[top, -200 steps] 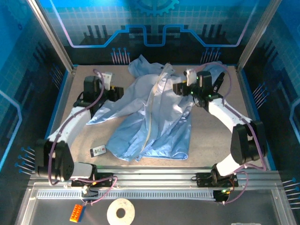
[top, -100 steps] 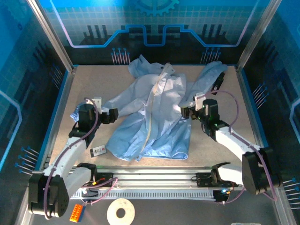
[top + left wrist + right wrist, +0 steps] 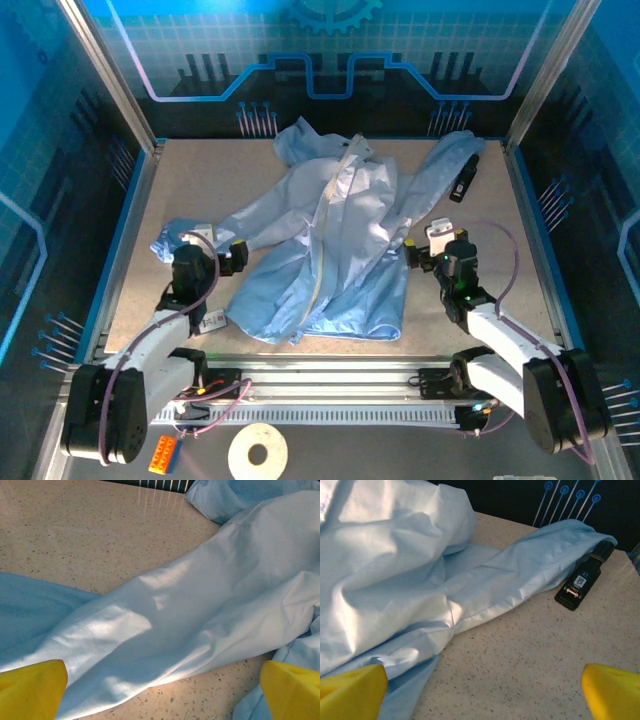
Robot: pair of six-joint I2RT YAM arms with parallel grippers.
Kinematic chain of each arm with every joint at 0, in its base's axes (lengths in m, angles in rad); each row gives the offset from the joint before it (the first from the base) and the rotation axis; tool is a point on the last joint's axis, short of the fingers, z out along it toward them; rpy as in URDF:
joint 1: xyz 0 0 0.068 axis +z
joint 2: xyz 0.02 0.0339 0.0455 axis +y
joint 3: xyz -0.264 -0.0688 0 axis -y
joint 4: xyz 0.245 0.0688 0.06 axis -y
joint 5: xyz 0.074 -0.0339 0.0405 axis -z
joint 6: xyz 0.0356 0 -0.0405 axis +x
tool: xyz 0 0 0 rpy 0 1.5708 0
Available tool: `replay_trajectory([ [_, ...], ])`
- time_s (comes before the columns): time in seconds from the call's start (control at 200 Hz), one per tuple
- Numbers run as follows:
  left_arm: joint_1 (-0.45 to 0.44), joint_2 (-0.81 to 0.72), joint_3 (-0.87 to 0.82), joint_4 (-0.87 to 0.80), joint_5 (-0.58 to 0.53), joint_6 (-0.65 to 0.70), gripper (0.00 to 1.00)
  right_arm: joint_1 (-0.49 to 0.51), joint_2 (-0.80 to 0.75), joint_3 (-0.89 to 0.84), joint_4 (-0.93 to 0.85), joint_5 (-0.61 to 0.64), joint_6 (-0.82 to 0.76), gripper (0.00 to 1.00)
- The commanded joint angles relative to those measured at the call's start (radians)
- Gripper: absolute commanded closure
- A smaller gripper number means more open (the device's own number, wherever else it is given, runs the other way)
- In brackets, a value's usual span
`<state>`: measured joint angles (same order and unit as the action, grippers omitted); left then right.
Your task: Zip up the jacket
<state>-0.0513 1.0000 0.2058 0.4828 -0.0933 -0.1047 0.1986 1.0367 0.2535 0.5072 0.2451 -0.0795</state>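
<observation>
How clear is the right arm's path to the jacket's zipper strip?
Probably reachable, yes: the right gripper hovers open beside the jacket, and only its fabric lies between it and the zipper strip.

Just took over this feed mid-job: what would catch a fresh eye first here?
The light-blue jacket lies spread across the middle of the table, with its pale zipper strip running down the front. The left claw and right claw both stand open, low over the table, one on each side of it. A small black device lies at the jacket's far right edge.
</observation>
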Motion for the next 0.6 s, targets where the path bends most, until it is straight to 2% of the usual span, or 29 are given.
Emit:
replay_trajectory([
  [0.0, 0.007, 0.043, -0.047, 0.238, 0.006, 0.009, 0.01, -0.03, 0.041, -0.053, 0.207, -0.053, 0.02, 0.0],
  [0.305, 0.009, 0.239, -0.026, 0.487, 0.028, 0.058, 0.01, -0.066, 0.217, -0.065, 0.478, -0.127, 0.043, 0.0],
  [0.38, 0.007, 0.247, 0.019, 0.402, 0.017, 0.068, 0.01, -0.067, 0.265, -0.05, 0.514, -0.139, 0.024, 0.0],
  [0.595, 0.008, 0.327, 0.042, 0.468, -0.016, 0.121, 0.01, -0.069, 0.398, -0.034, 0.636, -0.142, -0.002, 0.0],
])
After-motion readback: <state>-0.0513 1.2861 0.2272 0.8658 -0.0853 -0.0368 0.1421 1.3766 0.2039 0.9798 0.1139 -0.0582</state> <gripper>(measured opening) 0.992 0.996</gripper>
